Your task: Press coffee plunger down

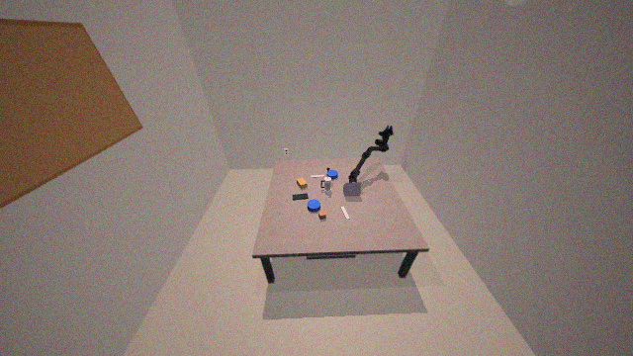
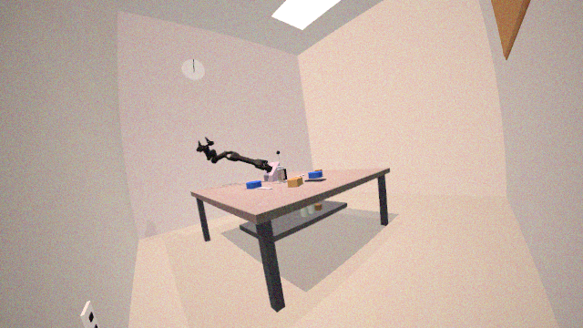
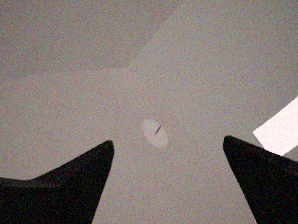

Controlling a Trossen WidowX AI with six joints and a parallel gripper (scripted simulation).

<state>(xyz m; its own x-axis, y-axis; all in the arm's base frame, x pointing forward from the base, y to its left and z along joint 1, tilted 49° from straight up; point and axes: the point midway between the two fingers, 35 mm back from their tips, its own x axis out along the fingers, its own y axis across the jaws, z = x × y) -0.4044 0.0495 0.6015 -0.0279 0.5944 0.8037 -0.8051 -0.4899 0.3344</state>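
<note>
The coffee press [image 1: 327,185] [image 2: 281,175] stands upright on the table [image 1: 297,237] [image 2: 246,202], beside the arm's base, with its dark handle to the left in the top view. Its plunger's black knob [image 1: 327,169] [image 2: 278,152] is raised well above the body on a thin rod. My gripper [image 1: 390,128] [image 2: 202,141] [image 3: 168,144] is open and empty. It is high above the table, away from the press, and points up and away. The wrist view shows only wall, ceiling and a clock between the fingers, so the press is not visible there.
A blue disc [image 1: 332,174] [image 2: 253,184] lies behind the press in the top view, and another [image 1: 314,205] [image 2: 315,174] in front. An orange block [image 1: 302,183] [image 2: 295,182], a smaller one [image 1: 322,215], a dark slab [image 1: 300,197] [image 2: 315,179] and white strips [image 1: 316,176] [image 1: 345,213] lie around.
</note>
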